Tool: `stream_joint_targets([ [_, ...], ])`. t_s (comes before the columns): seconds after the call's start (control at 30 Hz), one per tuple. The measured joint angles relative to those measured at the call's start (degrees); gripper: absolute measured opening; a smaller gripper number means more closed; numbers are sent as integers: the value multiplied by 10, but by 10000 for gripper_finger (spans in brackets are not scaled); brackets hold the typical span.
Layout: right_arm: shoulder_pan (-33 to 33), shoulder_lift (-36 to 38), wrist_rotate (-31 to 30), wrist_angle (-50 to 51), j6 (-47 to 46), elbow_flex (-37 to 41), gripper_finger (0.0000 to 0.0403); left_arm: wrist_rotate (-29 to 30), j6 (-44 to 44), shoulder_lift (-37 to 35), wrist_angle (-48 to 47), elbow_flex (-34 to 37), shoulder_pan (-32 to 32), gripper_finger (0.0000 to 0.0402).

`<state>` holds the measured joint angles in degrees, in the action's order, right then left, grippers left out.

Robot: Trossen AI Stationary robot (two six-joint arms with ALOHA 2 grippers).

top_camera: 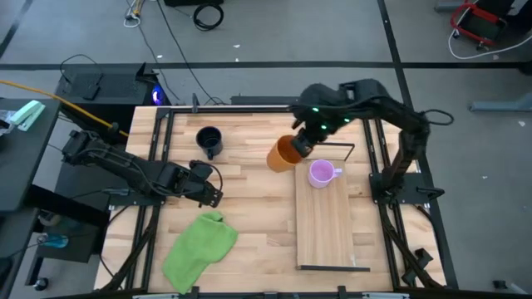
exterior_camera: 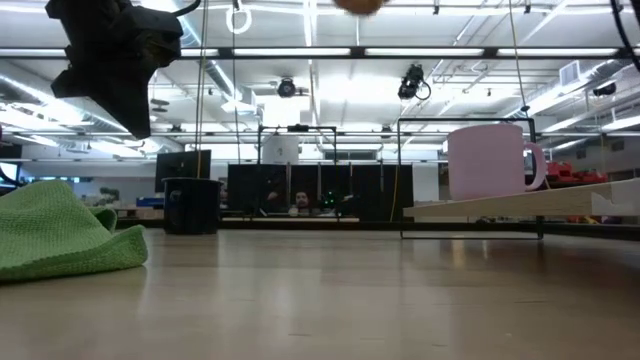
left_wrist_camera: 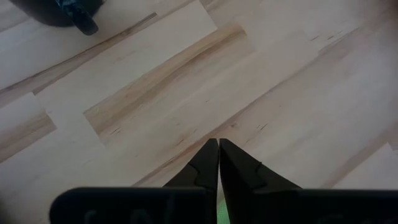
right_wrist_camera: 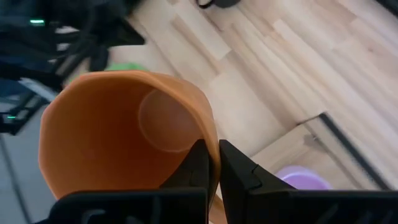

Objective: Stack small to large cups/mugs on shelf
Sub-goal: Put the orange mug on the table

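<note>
My right gripper point(top_camera: 298, 148) is shut on the orange mug point(top_camera: 283, 154), held high above the table just left of the shelf's far end. The light purple mug point(top_camera: 321, 174) stands upright on the shelf point(top_camera: 326, 224), a long light-wood board with a black wire frame. The black mug point(top_camera: 208, 139) stands on the tabletop at the far left. My left gripper point(top_camera: 218, 198) is shut and empty, low over the table's left middle. My right gripper pinches the orange mug's rim wall point(right_wrist_camera: 210, 149), one finger inside point(right_wrist_camera: 198, 163) and one outside. The mug is lifted clear of the table and tilted, its opening turned toward the wrist camera.
A crumpled green cloth point(top_camera: 199, 247) lies on the tabletop near the front left. The shelf's black wire frame point(top_camera: 339, 145) stands up at its far end, close to the held mug. Bare wood lies between the black mug and the shelf.
</note>
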<state>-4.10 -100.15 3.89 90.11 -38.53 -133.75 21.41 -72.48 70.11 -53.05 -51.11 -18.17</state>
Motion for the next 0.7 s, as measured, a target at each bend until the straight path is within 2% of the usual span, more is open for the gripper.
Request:
stream_joint_targets([
  [0.37, 117, 57, -69, -1, -110, 11, 16, 0, 3, 0, 1, 0, 0, 13],
  [0.47, 142, 71, -80, -1, -134, 51, 16, 0, 3, 0, 1, 0, 0, 16],
  [0.7, 189, 136, -87, 0, -205, 202, 16, 0, 3, 0, 1, 0, 0, 24],
])
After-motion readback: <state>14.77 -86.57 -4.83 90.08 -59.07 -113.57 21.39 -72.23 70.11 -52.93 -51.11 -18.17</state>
